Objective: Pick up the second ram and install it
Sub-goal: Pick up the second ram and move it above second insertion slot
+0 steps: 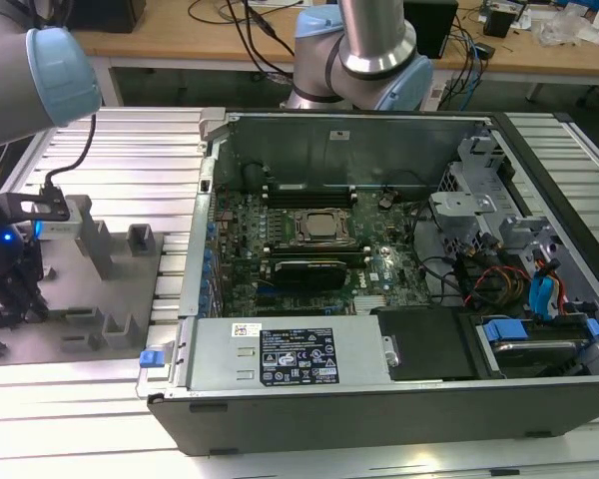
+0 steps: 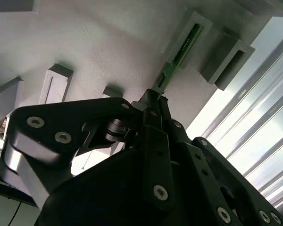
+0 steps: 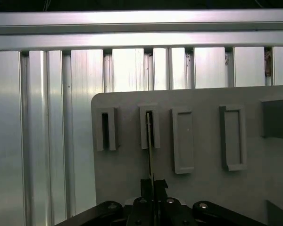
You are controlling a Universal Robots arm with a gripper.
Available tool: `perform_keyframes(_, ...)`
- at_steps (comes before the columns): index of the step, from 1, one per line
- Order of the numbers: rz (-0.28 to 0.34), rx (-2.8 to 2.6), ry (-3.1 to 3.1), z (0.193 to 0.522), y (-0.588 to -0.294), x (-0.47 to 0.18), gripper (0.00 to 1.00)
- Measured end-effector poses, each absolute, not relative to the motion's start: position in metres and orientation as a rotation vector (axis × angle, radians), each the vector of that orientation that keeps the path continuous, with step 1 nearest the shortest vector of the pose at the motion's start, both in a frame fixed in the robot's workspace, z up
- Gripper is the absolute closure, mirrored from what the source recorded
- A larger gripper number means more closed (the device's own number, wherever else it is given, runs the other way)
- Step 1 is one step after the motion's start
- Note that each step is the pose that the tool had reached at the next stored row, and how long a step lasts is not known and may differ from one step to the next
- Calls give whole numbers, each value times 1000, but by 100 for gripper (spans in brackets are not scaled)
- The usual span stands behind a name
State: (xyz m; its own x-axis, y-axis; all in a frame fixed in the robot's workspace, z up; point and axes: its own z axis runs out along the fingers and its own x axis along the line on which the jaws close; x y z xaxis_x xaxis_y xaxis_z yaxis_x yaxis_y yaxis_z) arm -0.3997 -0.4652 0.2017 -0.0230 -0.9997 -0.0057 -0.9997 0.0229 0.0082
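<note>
**Step in hand: pick-up.** The black, multi-link metal gripper is at the flat grey plastic tray, which lies on the ribbed aluminium table at the exterior view's left, just beside the open black and grey metal computer case.

**Gripper state.** In both wrist views the jaws are drawn almost together, with the thin near edge of the second ram, a slim, flat, dark green-black memory stick, pinched between them. Nothing else is held.

**Position of the part.** The far end of the stick sits inside a raised grey rectangular slotted holder on the tray. How deep it sits cannot be determined. A matching empty holder stands just beside it.

**Progress (judgement).** The grasp is made, but the stick has not yet cleared its holder, and nothing of the installation is done. The green motherboard inside the case is the destination.

**Requirements for the next move (judgement).**
- Withdrawal must run straight along the holder's walls, because a sideways or tilted pull could bind the stick or drag the tray.
- The grip must hold the stick square to the jaws, since any slip here carries over as misalignment at the motherboard slot.
</note>
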Motion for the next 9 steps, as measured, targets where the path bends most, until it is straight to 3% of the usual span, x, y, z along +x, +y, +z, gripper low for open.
perform_keyframes(9, -8, 2191, -2242, 214, -465, -400, 87)
